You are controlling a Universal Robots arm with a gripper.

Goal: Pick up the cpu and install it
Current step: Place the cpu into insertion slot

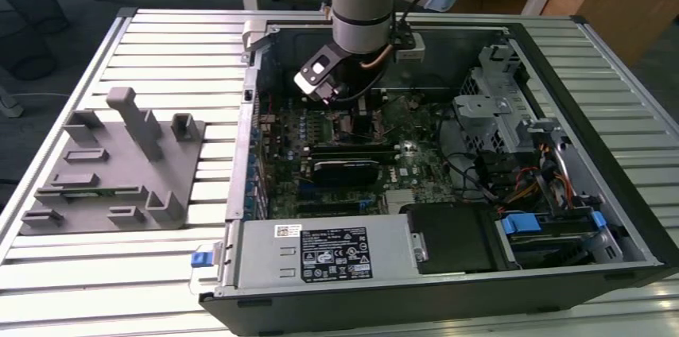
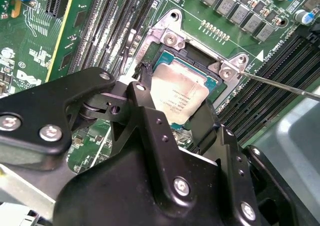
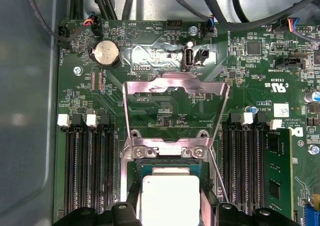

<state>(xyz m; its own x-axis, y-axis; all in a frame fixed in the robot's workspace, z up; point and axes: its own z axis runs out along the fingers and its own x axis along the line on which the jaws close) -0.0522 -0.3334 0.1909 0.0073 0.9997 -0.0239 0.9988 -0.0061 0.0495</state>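
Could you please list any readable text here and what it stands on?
Print on the cpu: too small to read.
White print on the motherboard: "E93839"; most of the rest too small to read.
Label on the power supply: too small to read.

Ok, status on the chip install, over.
Tool shut on chip, down at the open socket. Plate flipped up, lever off to the side. Nothing in the way.

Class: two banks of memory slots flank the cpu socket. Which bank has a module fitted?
The bank beside the thin lever rod: a green module stands at its outer edge. The other bank's slots are empty.
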